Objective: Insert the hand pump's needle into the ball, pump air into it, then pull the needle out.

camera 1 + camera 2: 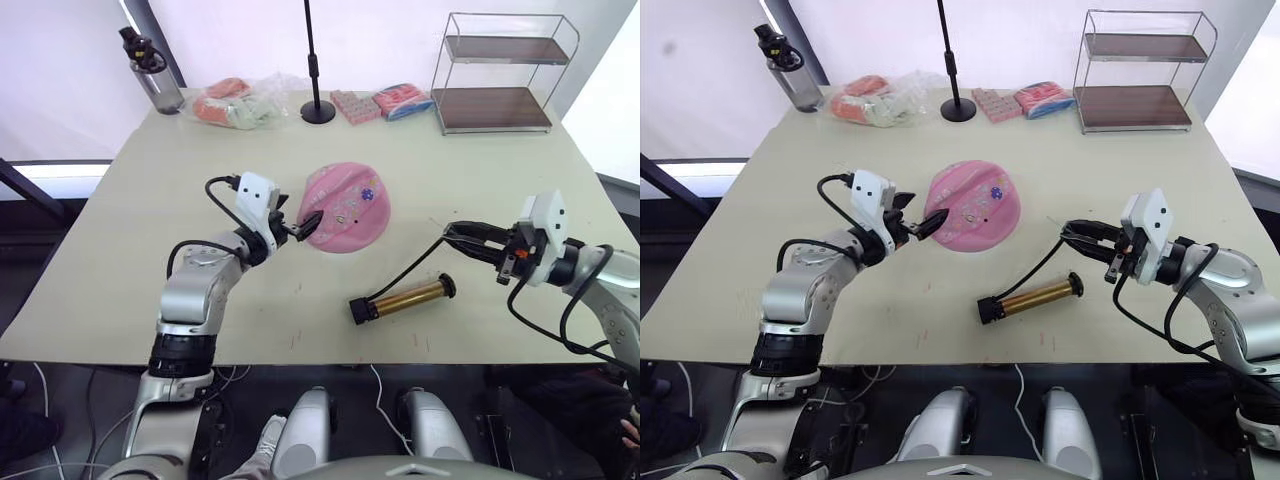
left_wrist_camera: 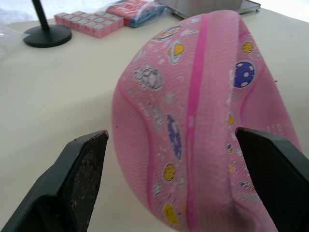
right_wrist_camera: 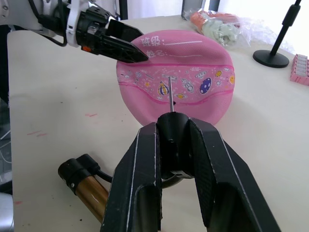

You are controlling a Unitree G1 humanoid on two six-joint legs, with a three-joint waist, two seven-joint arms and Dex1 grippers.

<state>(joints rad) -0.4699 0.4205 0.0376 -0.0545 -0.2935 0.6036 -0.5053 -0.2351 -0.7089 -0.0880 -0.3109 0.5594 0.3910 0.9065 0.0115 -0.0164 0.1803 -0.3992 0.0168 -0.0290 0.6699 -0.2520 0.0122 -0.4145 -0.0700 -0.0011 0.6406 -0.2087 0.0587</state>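
**A:** What has the right gripper (image 3: 175,145) got?

**B:** Its two black fingers are closed on the small black fitting at the hose end, and the needle (image 3: 170,96) sticks straight out past the fingertips. In the right wrist view the pin points at the ball (image 3: 186,77), with its tip seen against the pink skin.

**A:** And the left gripper (image 1: 303,224)?

**B:** Spread wide. In the left wrist view one finger sits on each side of the ball's near edge, and the pink skin bulges up between them. I cannot tell whether the pads actually touch it.

**A:** How does the ball look?

**B:** Soft and caved in, lying flattish near the middle of the table (image 1: 130,260), with cartoon prints and a purple mark on top.

**A:** Where is the hand pump (image 1: 403,298)?

**B:** Lying on its side near the front edge, between the two arms, closer to the right one. Its thin black hose (image 1: 415,263) curves up from the pump to the right gripper.

**A:** Anything further out?

**B:** Along the far edge: a water bottle (image 1: 155,75), a clear bag of packets (image 1: 240,102), a black stand (image 1: 317,105), and a two-tier wire shelf (image 1: 500,75).
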